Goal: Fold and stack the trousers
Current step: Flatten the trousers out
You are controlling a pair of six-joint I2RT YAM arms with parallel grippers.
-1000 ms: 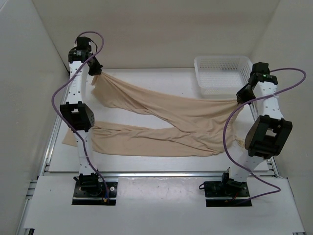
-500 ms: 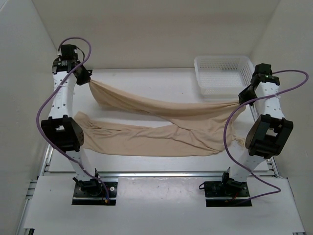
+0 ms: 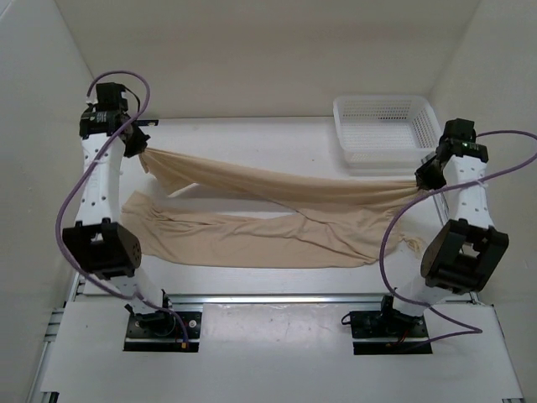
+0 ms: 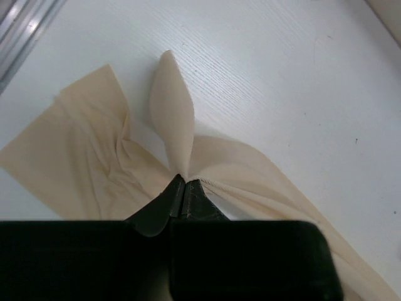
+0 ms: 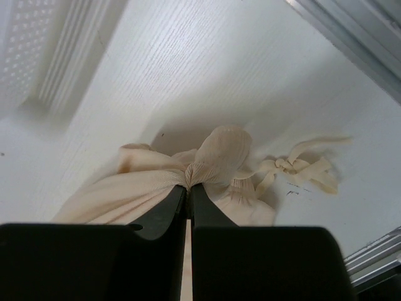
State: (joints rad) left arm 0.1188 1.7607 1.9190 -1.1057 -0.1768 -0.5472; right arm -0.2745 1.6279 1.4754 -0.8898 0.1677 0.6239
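One pair of trousers was out on the table – light beige-tan, thin, soft, plain and full of wrinkles, with both long legs showing. One leg hung off the surface in a sagging line, strung across the middle of the table from the left side to the right. The other leg lay flat below it, closer to the near edge, with its end out toward the left edge. The left gripper was up by the far left corner, jaws clenched on a bunched pinch of the raised leg's end. The right gripper sat near the right edge, jaws pinched tight on a gathered fold of the waist – a knotted drawstring lay on the table just beside it. One white mesh basket stood in the far right corner, apart from the cloth.
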